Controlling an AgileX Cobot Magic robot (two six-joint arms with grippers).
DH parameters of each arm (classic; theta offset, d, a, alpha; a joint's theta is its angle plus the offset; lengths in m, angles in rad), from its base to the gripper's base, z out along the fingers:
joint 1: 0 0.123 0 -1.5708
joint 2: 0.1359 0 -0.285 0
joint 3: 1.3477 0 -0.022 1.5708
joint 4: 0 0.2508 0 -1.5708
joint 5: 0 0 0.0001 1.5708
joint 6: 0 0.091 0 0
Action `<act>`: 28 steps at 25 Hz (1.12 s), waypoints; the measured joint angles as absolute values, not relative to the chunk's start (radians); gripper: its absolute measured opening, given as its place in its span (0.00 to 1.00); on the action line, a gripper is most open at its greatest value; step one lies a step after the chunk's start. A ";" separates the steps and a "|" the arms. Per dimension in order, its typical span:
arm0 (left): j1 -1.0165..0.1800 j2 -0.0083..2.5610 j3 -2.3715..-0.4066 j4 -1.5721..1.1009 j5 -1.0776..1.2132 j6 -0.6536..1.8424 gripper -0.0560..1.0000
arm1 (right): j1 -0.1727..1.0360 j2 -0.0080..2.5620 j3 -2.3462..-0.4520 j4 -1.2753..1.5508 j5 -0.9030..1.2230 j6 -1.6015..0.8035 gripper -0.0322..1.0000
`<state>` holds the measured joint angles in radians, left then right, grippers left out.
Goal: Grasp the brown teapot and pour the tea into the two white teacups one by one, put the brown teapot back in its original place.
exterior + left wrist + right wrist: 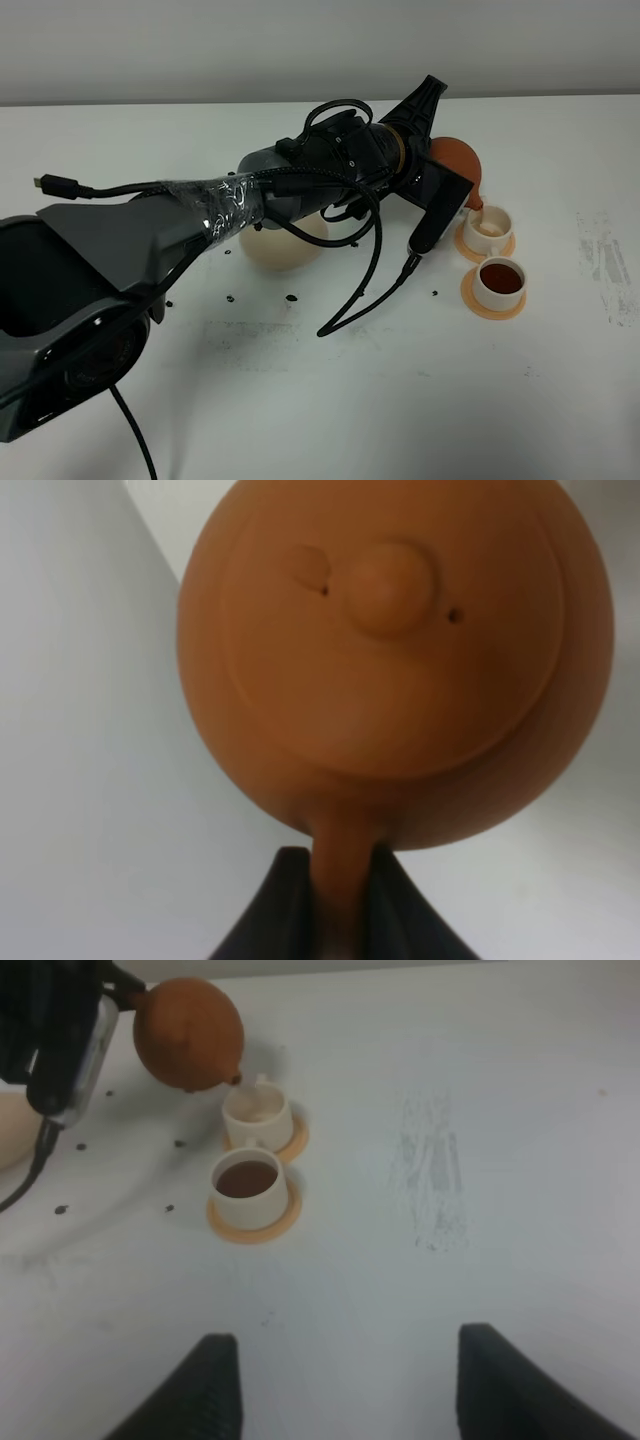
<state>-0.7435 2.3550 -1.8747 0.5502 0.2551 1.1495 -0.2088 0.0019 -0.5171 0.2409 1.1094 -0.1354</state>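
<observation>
Brown teapot (458, 160): in the exterior high view we find it lifted clear of the table (400, 400) and tilted, spout down over the farther teacup (488, 228). The left gripper (430, 150) reaches across to the right half of the table and meets the teapot on its handle side. The arm hides the grip itself in this view. The farther teacup is nearly empty. The nearer teacup (500, 280), just beside it, holds dark brown tea. Each teacup stands on its own orange coaster (490, 314). The cream saucer (290, 250) lies well apart to the left, partly covered by the arm. Dark specks (235, 298) dot the table near the saucer.

In the left wrist view the teapot fills most of the frame, with the lid knob (390, 585) facing the camera. The handle (340, 865) runs down between the two dark fingers (290, 910). These are clamped narrowly on it, one on each side.

In the right wrist view the right gripper (350, 1390) hangs over the table with its fingers wide apart and nothing between them, well apart from the teacups. Here the spout sits just above the rim of the farther teacup. The nearer teacup shows brown tea close to its rim.
</observation>
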 joint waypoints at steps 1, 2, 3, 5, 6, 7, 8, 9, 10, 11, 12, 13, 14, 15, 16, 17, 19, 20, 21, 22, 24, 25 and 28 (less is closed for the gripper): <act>-0.743 2.357 -1.875 0.551 0.253 1.149 0.13 | -0.209 0.002 -0.517 0.241 1.109 -0.135 0.48; -0.744 2.358 -1.875 0.558 0.252 1.149 0.13 | -0.209 0.002 -0.517 0.241 1.109 -0.135 0.48; -0.745 2.358 -1.875 0.567 0.248 1.149 0.13 | -0.209 0.002 -0.517 0.241 1.109 -0.135 0.48; -0.745 2.358 -1.875 0.581 0.232 1.156 0.13 | -0.209 0.002 -0.517 0.241 1.109 -0.135 0.48; -0.745 2.358 -1.875 0.584 0.223 1.166 0.13 | -0.209 0.002 -0.517 0.241 1.109 -0.135 0.48; -0.747 2.358 -1.875 0.588 0.219 1.181 0.13 | -0.209 0.002 -0.517 0.241 1.109 -0.135 0.48; -0.749 2.358 -1.875 0.591 0.217 1.192 0.13 | -0.209 0.002 -0.517 0.241 1.109 -0.135 0.48; -0.751 2.358 -1.875 0.593 0.216 1.202 0.13 | -0.209 0.002 -0.517 0.241 1.109 -0.135 0.48; -0.753 2.358 -1.875 0.595 0.211 1.209 0.13 | -0.209 0.002 -0.517 0.241 1.109 -0.135 0.48; -0.753 2.358 -1.875 0.598 0.203 1.213 0.13 | -0.209 0.002 -0.517 0.241 1.109 -0.135 0.48; -0.753 2.358 -1.875 0.600 0.198 1.214 0.13 | -0.209 0.002 -0.517 0.241 1.109 -0.135 0.48; -0.753 2.358 -1.875 0.602 0.193 1.216 0.13 | -0.209 0.002 -0.517 0.241 1.109 -0.135 0.48; -0.753 2.358 -1.875 0.602 0.188 1.217 0.13 | -0.209 0.002 -0.517 0.241 1.109 -0.135 0.48; -0.753 2.358 -1.875 0.603 0.184 1.218 0.13 | -0.209 0.002 -0.517 0.241 1.109 -0.135 0.48; -0.753 2.358 -1.875 0.603 0.180 1.219 0.13 | -0.209 0.002 -0.517 0.241 1.109 -0.135 0.48; -0.753 2.358 -1.875 0.603 0.179 1.219 0.13 | -0.209 0.002 -0.517 0.241 1.109 -0.135 0.48; -0.753 2.358 -1.875 0.604 0.178 1.221 0.13 | -0.209 0.002 -0.517 0.241 1.109 -0.135 0.48; -0.753 2.358 -1.875 0.605 0.177 1.222 0.13 | -0.209 0.002 -0.517 0.241 1.109 -0.135 0.48; -0.753 2.358 -1.875 0.605 0.177 1.222 0.13 | -0.209 0.002 -0.517 0.241 1.109 -0.135 0.48; -0.753 2.358 -1.875 0.605 0.177 1.222 0.13 | -0.209 0.002 -0.517 0.241 1.109 -0.135 0.48; -0.753 2.358 -1.875 0.610 0.176 1.222 0.13 | -0.209 0.002 -0.517 0.241 1.109 -0.135 0.48; -0.753 2.358 -1.875 0.616 0.176 1.222 0.13 | -0.209 0.002 -0.517 0.241 1.109 -0.135 0.48; -0.753 2.358 -1.875 0.643 0.175 1.222 0.13 | -0.209 0.002 -0.517 0.241 1.109 -0.135 0.48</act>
<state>-0.7534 2.3583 -1.8747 0.6432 0.1751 1.2222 -0.2088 0.0019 -0.5171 0.2409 1.1094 -0.1354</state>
